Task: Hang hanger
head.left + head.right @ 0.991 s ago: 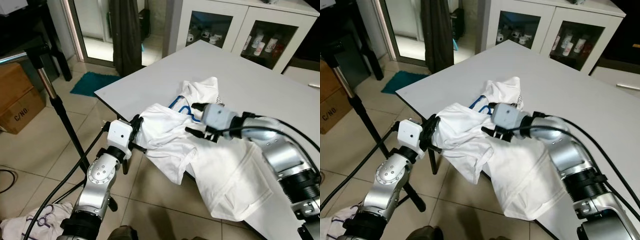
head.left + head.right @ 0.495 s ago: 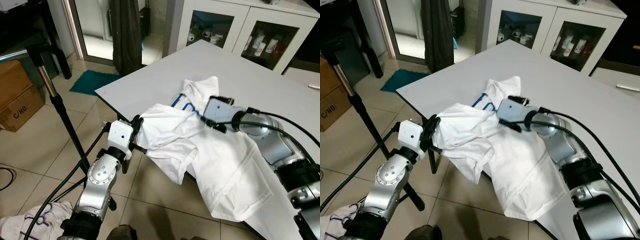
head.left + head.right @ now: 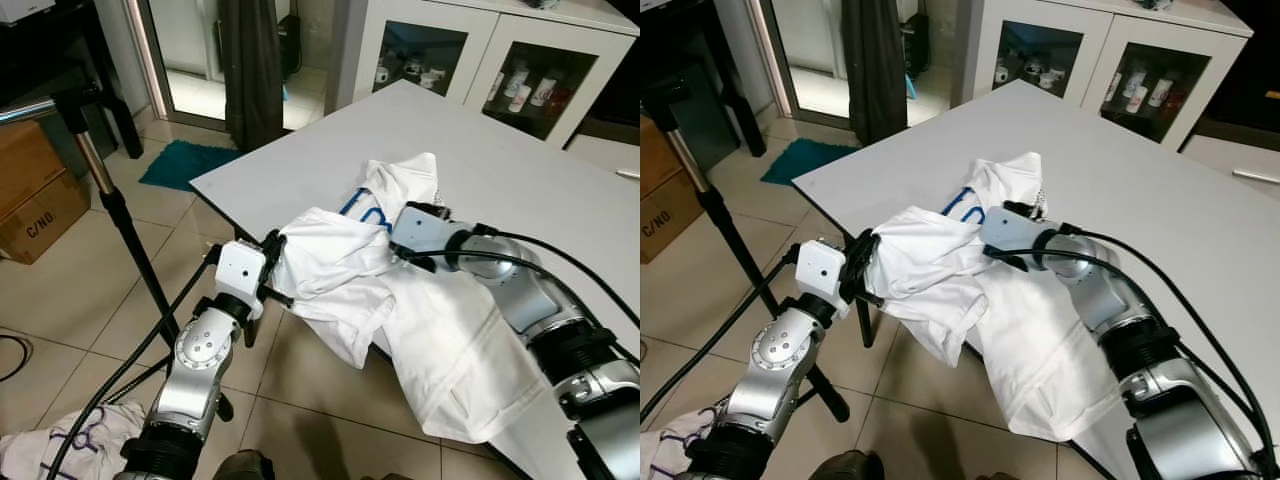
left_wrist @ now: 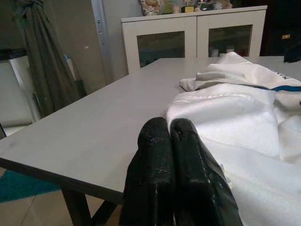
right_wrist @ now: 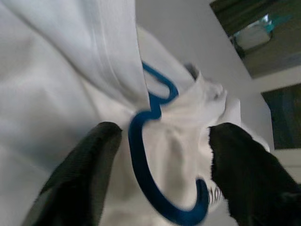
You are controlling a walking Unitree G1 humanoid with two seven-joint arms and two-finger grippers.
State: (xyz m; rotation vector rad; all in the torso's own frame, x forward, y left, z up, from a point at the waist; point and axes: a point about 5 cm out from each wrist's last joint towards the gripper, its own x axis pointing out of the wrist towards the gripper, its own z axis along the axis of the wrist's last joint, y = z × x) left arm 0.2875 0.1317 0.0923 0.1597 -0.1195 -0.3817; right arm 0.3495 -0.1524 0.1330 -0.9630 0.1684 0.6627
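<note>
Grey bench (image 3: 520,170), tiled floor (image 3: 60,290), white glass-door cabinet (image 3: 480,60) beyond. We log the left hand (image 4: 171,141), fingers together, pinching a white shirt (image 3: 440,330) at the bench edge. Right hand (image 5: 162,141), fingers apart, straddles the blue hanger (image 5: 146,160) lying amid the shirt.

The shirt (image 3: 440,340) is white. The hanger (image 5: 155,169) is bright blue. The table (image 3: 520,170) is pale grey. The cabinet (image 3: 480,60) is white with dark glass doors. The mat (image 3: 185,165) is teal. The box (image 3: 35,205) is brown. The floor tiles (image 3: 60,290) are beige.
</note>
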